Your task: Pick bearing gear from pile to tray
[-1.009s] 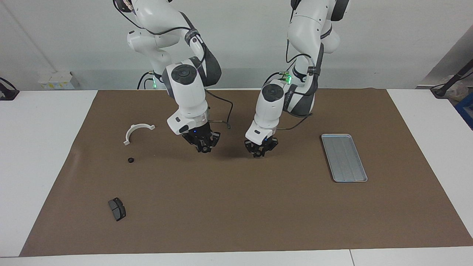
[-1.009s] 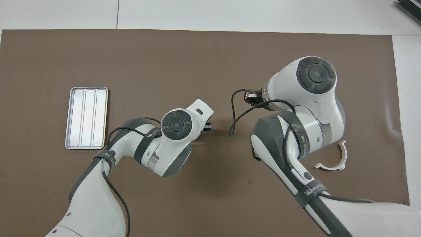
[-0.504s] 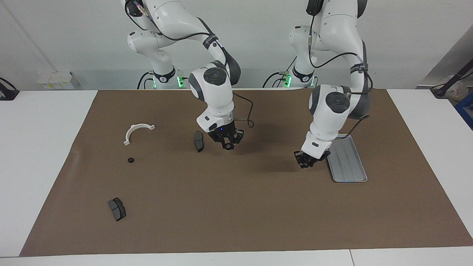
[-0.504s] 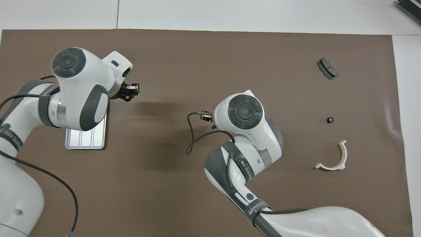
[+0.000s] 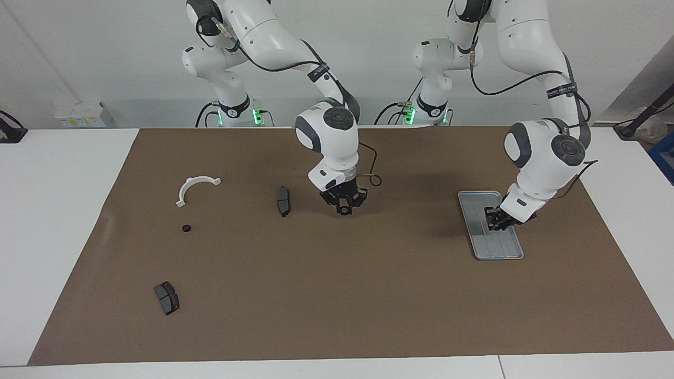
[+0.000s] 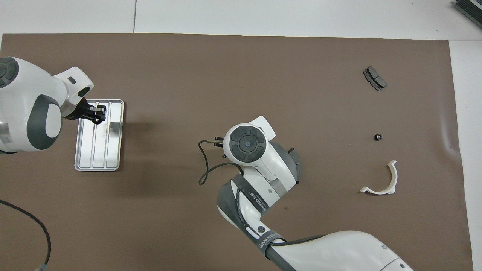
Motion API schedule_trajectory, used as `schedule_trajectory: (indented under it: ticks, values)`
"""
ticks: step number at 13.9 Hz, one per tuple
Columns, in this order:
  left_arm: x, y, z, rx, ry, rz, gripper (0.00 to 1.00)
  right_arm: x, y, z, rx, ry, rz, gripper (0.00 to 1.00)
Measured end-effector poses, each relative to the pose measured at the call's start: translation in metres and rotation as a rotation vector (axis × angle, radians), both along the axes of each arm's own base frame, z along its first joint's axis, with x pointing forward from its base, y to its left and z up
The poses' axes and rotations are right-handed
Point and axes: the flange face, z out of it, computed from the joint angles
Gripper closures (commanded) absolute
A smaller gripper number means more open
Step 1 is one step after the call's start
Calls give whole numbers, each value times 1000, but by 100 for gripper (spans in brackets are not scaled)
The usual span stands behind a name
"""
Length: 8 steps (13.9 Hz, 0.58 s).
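A tiny black bearing gear [image 5: 186, 228] [image 6: 377, 137] lies on the brown mat toward the right arm's end, spread well apart from a white half-ring [image 5: 195, 187] [image 6: 389, 180] and two dark brake pads [image 5: 283, 200] [image 5: 167, 297]. The silver tray [image 5: 495, 247] [image 6: 113, 150] sits toward the left arm's end. My left gripper [image 5: 496, 221] [image 6: 97, 114] hangs low over the tray, fingertips partly apart; nothing shows clearly between them. My right gripper [image 5: 344, 209] hovers partly open over the mat's middle, beside one brake pad, and its wrist hides it in the overhead view.
The brown mat [image 5: 337, 295] covers most of the white table. One brake pad [image 6: 374, 78] lies farthest from the robots, at the right arm's end. A loose cable [image 6: 203, 169] hangs from the right wrist.
The left gripper swung from the mat's middle out to the tray. The right gripper shifted toward the mat's centre, uncovering a brake pad. The gear, half-ring and other pad stayed put.
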Motion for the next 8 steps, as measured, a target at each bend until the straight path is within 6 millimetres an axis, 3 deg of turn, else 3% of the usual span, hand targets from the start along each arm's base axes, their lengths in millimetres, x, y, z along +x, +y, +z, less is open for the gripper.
schedule_trajectory:
  ticks: [2,4,6,8]
  values:
    - [-13,8,-14,-5,-10,-7,80,0,0,-4,-2,3,0,40]
    - [-20,6,-19,-10,-16,-7,59,2,-2,-4,-3,2,-3,34]
    - [-20,3,-15,-23,-25,-2,49,6,-6,-2,-1,-6,-13,23]
    - [-18,0,-8,-29,-44,-2,43,15,-18,6,3,-18,-32,21]
